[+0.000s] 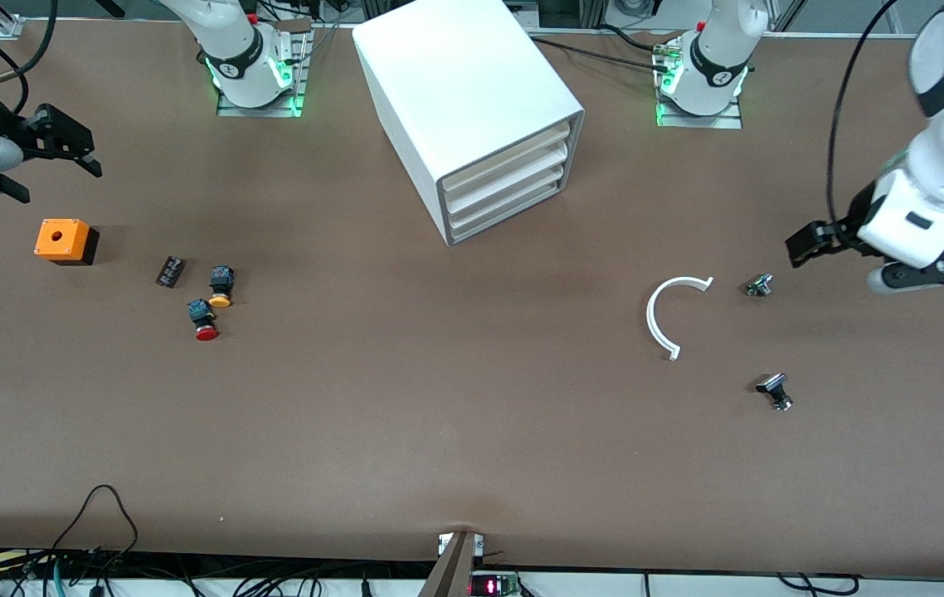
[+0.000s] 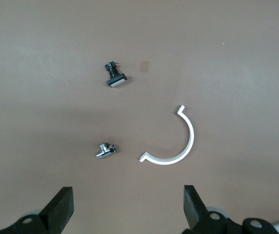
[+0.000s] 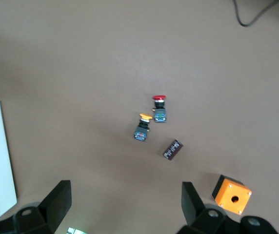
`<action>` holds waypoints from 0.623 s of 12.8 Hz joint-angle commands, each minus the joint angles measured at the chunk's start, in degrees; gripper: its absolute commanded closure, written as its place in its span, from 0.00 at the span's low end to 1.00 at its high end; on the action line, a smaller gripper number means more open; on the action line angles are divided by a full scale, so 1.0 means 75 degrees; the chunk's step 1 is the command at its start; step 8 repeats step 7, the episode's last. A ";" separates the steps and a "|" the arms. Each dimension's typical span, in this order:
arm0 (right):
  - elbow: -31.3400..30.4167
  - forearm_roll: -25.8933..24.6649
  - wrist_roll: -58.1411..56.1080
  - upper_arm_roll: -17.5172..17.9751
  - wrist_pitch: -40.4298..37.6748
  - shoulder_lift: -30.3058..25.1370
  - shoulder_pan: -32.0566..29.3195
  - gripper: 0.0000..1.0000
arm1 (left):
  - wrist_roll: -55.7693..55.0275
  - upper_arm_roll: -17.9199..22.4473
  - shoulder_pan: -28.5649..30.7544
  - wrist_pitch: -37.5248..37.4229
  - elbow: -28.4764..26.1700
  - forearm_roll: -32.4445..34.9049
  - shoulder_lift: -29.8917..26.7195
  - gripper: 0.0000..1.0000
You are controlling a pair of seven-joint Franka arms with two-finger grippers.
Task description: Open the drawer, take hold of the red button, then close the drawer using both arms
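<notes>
The drawer (image 1: 503, 193) sits shut in its white cabinet. The red-capped button (image 1: 203, 320) lies on its side, cap pointing toward six o'clock in the front view.

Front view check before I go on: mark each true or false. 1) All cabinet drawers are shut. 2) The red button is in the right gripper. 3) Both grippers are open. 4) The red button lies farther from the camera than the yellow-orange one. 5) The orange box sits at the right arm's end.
1) True: every drawer in the cabinet is shut.
2) False: the red button lies on the table; the right gripper holds nothing.
3) True: the left gripper is open too.
4) False: it lies nearer than the yellow-orange button.
5) True: see the orange box.
</notes>
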 commanded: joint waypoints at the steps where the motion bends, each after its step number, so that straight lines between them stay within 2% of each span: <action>1: 0.0184 -0.0191 0.0954 0.0132 -0.0041 0.0180 -0.0017 0.01 | 0.1101 0.0017 -0.0050 -0.0229 0.0115 -0.0130 -0.0314 0.00; 8: 0.0195 -0.0202 0.1170 0.0074 -0.0099 0.0169 -0.0029 0.00 | 0.1468 0.0005 -0.0156 -0.0768 0.0372 -0.0130 -0.0468 0.00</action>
